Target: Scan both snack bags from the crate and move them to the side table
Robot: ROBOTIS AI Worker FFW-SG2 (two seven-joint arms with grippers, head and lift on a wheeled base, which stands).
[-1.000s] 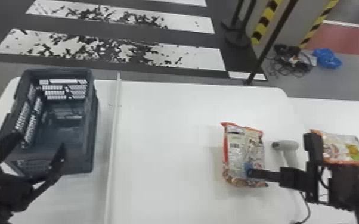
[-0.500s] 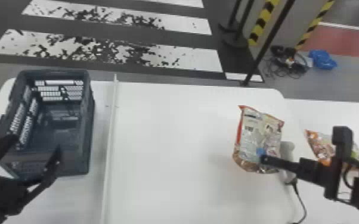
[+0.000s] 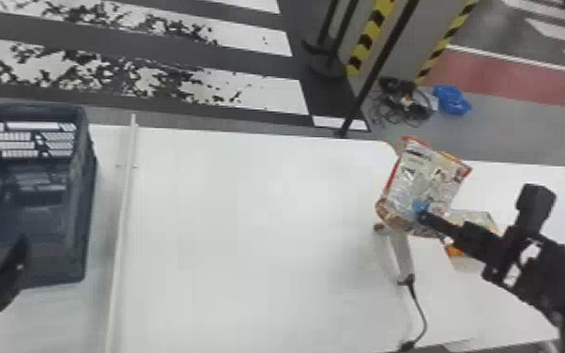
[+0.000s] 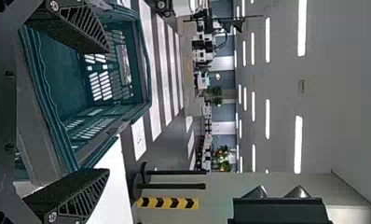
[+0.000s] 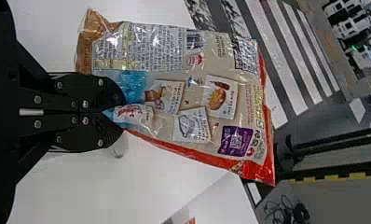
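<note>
Nearest, the left gripper (image 3: pixel 9 274) has its fingers apart by the crate (image 3: pixel 87 206). The right gripper (image 3: pixel 422 212) is clamped on a snack bag (image 3: pixel 429 180) above the scanner (image 3: pixel 400 253), its long axis running away from the robot and leaning right, brownish end near, red-edged end far; another bag (image 3: pixel 476 219) shows partly behind.

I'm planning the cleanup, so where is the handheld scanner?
In the head view, the scanner is right of centre on the white table, partly hidden behind the gripped snack bag.
</note>
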